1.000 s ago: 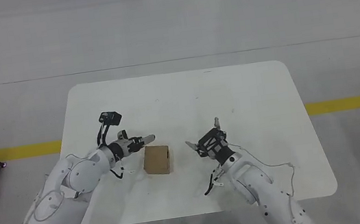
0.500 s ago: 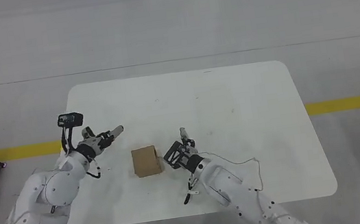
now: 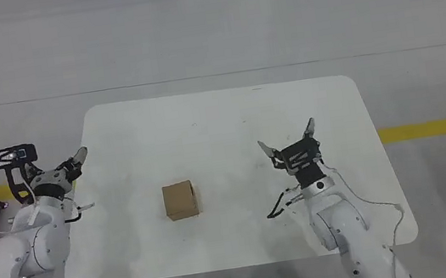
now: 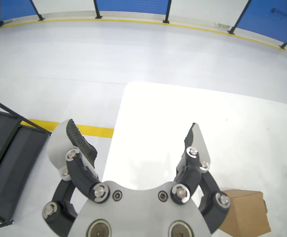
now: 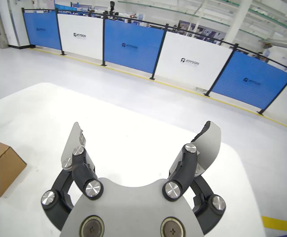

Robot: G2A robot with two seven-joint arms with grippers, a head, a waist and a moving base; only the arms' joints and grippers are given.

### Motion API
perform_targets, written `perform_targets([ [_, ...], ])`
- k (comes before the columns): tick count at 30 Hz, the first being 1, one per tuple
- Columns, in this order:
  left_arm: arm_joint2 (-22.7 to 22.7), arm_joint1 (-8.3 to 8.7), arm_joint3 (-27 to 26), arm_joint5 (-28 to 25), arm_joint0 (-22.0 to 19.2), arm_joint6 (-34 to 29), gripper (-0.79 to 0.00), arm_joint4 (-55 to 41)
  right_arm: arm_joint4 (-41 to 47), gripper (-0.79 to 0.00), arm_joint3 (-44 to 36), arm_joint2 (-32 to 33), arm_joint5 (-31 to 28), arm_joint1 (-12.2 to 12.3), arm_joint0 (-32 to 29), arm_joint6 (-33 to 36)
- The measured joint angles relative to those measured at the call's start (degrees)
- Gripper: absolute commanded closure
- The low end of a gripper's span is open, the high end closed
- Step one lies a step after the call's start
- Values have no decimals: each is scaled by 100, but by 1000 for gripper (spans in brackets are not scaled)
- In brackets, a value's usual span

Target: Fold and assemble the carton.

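Top view: carton (image 3: pixel 180 201) sits square to the tabletop (image 3: pixel 229 121), nearly cubic (no clear long axis); my left gripper (image 4: pixel 132 132) and right gripper (image 3: pixel 286 137) spread wide

The carton (image 3: pixel 180 200) stands on the table (image 3: pixel 219 114) between the left gripper (image 3: pixel 75 164) and the right gripper (image 3: pixel 286 136), touching neither.

A white rectangular table with rounded corners (image 3: pixel 219 114) carries one thing: a small closed brown cardboard carton (image 3: pixel 180 200), lying between the left pincer (image 3: pixel 74 161) and the right pincer (image 3: pixel 287 134) and well apart from both.
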Motion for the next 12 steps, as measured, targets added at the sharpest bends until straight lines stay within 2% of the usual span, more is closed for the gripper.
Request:
perform_targets([
  [5,-111,-5,-115,-54,39,33,-785,-34,216,-785,-709,700,-134,45,-648,-4],
  [12,-107,-5,-111,-52,38,32,-784,-32,214,-785,-706,725,-112,45,-672,3],
])
